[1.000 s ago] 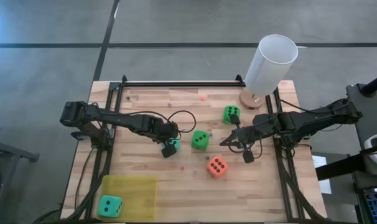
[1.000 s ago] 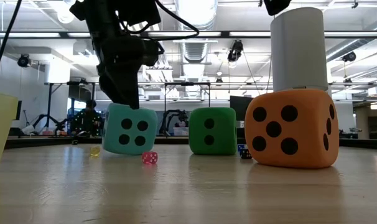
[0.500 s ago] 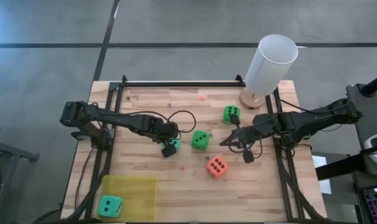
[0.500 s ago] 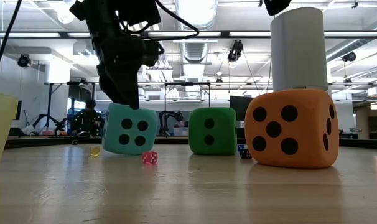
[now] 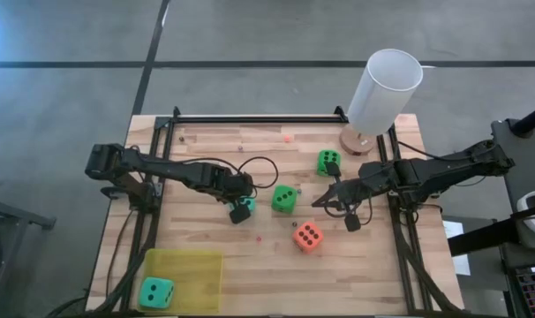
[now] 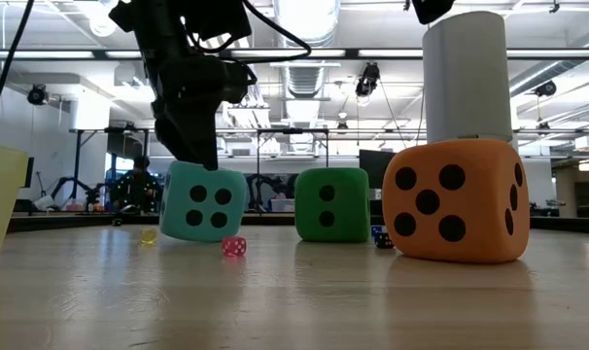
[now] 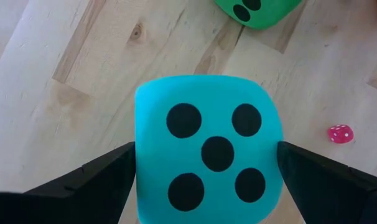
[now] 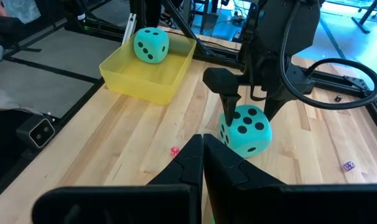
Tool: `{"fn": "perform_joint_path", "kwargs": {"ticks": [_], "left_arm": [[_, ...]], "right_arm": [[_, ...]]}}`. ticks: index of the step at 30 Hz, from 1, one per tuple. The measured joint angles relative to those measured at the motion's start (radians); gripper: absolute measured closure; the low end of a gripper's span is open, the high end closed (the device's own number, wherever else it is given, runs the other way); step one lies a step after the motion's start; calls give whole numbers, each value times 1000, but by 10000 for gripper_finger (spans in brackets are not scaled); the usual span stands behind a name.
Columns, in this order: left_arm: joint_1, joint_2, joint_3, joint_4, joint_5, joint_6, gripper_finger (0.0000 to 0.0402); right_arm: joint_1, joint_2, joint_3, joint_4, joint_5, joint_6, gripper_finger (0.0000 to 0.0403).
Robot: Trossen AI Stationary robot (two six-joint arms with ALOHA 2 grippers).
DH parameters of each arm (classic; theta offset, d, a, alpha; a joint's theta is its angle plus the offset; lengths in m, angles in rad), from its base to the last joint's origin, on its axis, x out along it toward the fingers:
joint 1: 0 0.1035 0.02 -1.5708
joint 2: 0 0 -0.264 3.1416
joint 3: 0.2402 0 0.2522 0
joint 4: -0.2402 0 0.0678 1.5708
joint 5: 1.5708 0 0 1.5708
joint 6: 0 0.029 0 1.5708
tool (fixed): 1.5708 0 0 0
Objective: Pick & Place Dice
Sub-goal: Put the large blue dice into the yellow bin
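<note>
A: Anything diff vs a sec ago?

B: Nope, nothing moved that I can see. Left claw [image 5: 241,210] is in the same spot, down over a teal die [image 7: 207,149] near the middle of the surface [image 5: 214,150]. Fingers [image 7: 83,180] spread wide, one on each side of the die, right at its faces. Can't tell if they press it. Die sits flat on the wood, not lifted.

A: Which face up?

B: Five pips toward the wrist cam, four toward the low cam [image 6: 203,202].

A: Right claw?

B: Right claw [image 5: 319,201] clenched shut, nothing in it, hovering btwn the green dice and the orange-red one. Same place as before.

A: Other dice?

B: Green die [image 5: 284,199] just right of the teal one, apart from it. 2nd green die [image 5: 328,162] further back, near the white cylinder [image 5: 384,91]. Orange-red die [image 5: 307,236] toward the front, closest to the low cam. 2nd teal die [image 5: 155,292] is inside the yellow tray [image 5: 201,265] at the front left corner. All where they were.

A: Anything else?

B: Tiny pink die [image 6: 233,247] on the wood by the teal one, plus a few other tiny dice scattered around.
</note>
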Motion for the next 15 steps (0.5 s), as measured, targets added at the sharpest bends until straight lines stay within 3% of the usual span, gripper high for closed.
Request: {"fn": "perform_joint_path", "kwargs": {"ticks": [15], "left_arm": [[0,0,0,0,0,1,26]], "right_arm": [[0,0,0,1,0,-5,394]]}}
